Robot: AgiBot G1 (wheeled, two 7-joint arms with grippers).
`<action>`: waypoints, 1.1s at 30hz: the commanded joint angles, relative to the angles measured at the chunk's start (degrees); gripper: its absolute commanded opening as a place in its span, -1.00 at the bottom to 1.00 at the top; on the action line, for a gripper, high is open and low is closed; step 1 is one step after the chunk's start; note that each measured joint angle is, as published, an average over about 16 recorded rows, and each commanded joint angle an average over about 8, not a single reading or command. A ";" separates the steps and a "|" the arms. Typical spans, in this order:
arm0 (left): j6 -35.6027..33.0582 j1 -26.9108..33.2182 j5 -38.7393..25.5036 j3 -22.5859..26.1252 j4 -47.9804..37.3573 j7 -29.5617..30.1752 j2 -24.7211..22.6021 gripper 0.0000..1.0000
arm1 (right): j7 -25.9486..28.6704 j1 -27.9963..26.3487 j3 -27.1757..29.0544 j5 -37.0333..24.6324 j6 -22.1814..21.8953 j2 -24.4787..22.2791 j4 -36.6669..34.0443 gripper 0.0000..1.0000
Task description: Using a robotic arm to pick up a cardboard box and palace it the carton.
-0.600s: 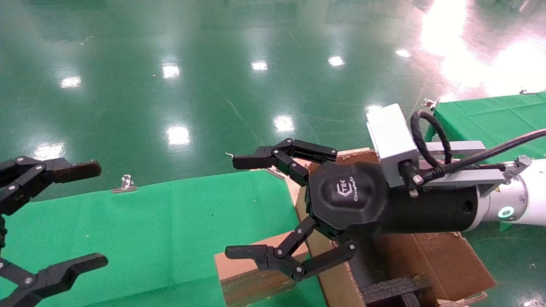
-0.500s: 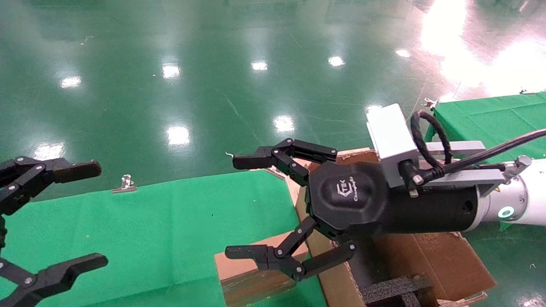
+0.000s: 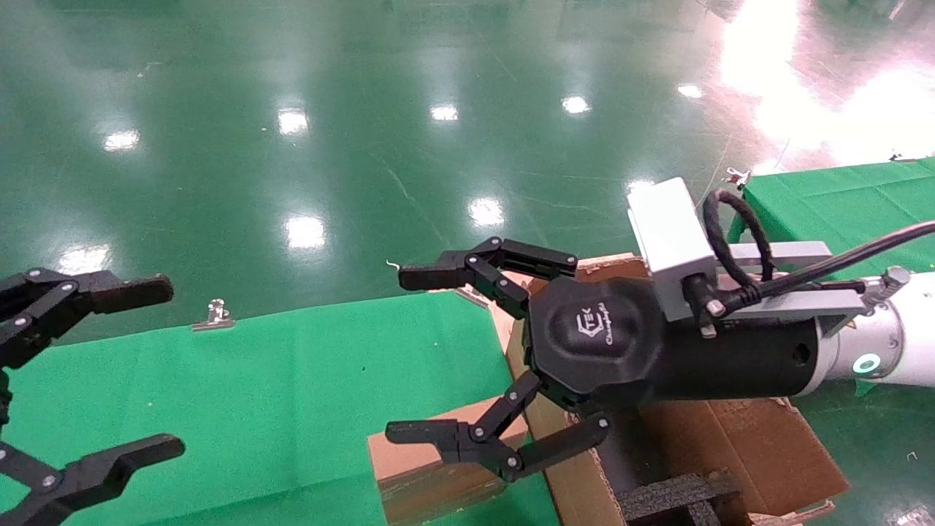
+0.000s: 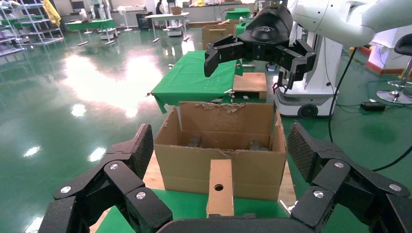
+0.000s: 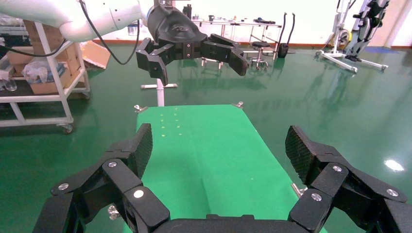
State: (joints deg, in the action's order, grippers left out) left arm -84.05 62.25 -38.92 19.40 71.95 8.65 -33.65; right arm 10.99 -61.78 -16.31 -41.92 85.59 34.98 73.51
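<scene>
- My right gripper hangs in the air at about 5 o'clock in the head view, reaching across from the right with its black fingers spread wide and nothing between them.
- The robotic arm behind it is white, with a teal ring glowing near the wrist, a pale grey camera block on top and a looped black cable.
- The cardboard box lies on the green cloth at roughly 6 o'clock, below my lower finger (I cannot tell whether the finger touches it or just passes above).
- In the left wrist view the same cardboard box shows a small round hole on its top face and sits right against the near wall of the carton.
- The carton stands just beside the small box at 5 o'clock, flaps ragged and open, with black foam inserts visible inside.
- My left gripper waits at 8 o'clock at the edge of the head view, also wide open and empty.
- A metal clip pins the cloth's far edge at about 9 o'clock; beyond it is glossy green floor.
</scene>
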 commanded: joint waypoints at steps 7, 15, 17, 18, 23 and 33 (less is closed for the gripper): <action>0.00 0.00 0.00 0.00 0.00 0.00 0.00 -1.00 | 0.05 0.01 -0.08 -0.12 0.08 -0.01 -0.05 1.00; 0.00 0.00 0.00 0.01 -0.01 0.00 0.00 -1.00 | 1.34 -4.40 -4.19 -8.80 1.89 0.18 -0.14 1.00; 0.00 0.00 0.00 0.01 -0.01 0.00 0.00 -1.00 | 2.14 -6.75 -6.17 -12.76 2.61 0.77 -0.32 1.00; 0.00 0.00 0.00 0.01 -0.01 0.00 0.00 -1.00 | 2.57 -8.07 -7.27 -14.89 2.98 1.18 -0.45 1.00; 0.00 0.01 0.00 0.01 -0.01 -0.01 0.00 -1.00 | 4.34 -14.79 -13.76 -25.28 4.55 4.33 -1.37 1.00; 0.00 0.01 0.01 0.02 -0.01 -0.01 0.00 -1.00 | 4.63 -25.92 -28.24 -40.08 5.08 12.80 -5.74 1.00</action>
State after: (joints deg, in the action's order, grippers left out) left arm -84.05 62.26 -38.91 19.42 71.94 8.64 -33.65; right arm 15.35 -87.32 -44.17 -81.15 90.68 47.54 67.70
